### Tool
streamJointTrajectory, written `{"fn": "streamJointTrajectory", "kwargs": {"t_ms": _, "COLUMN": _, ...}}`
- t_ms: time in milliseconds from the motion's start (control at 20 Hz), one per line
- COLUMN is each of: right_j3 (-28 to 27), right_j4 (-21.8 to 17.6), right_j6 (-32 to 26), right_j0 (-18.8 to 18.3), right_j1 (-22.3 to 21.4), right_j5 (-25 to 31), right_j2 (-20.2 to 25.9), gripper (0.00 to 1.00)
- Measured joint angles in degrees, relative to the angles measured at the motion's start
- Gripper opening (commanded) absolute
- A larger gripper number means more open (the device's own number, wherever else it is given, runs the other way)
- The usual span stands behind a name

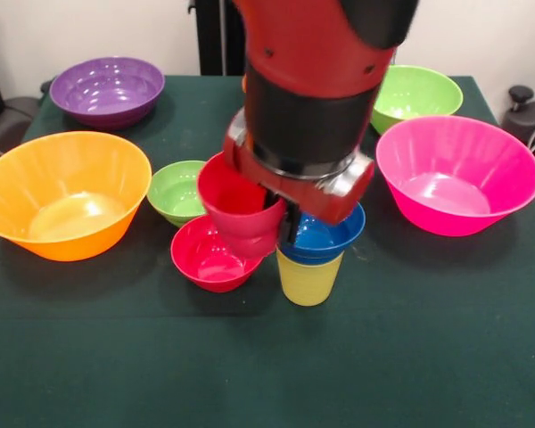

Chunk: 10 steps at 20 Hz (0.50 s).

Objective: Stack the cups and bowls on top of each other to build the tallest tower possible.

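One red cup (241,209) hangs in your gripper (285,214), pinched at its rim, or so it looks, since the wrist hides most of the fingers; it is tilted, mouth turned up and toward the camera-left, base down by the small red bowl (212,254); its long axis leans slightly off vertical. Your target sits just camera-right of the cup and a little lower: the small blue bowl (325,236) resting open side up on the upright yellow cup (309,278); that stack stands upright on the green table (410,357). You would need to shift the red cup toward the blue bowl and square its axis first, I judge; set down tilted, it could tip the stack.
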Motion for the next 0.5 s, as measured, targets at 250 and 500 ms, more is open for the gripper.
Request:
{"fn": "streamJointTrajectory", "kwargs": {"t_ms": 250, "right_j3": 0.36, "right_j4": 1.71, "right_j6": 3.17, "right_j0": 2.00, "right_j1": -1.87, "right_j5": 0.01, "right_j2": -2.11, "gripper": 0.00}}
{"fn": "streamJointTrajectory", "kwargs": {"t_ms": 500, "right_j3": 2.85, "right_j4": 3.68, "right_j6": 5.09, "right_j0": 3.93, "right_j1": -4.88, "right_j5": -0.11, "right_j2": -4.35, "gripper": 0.00}}
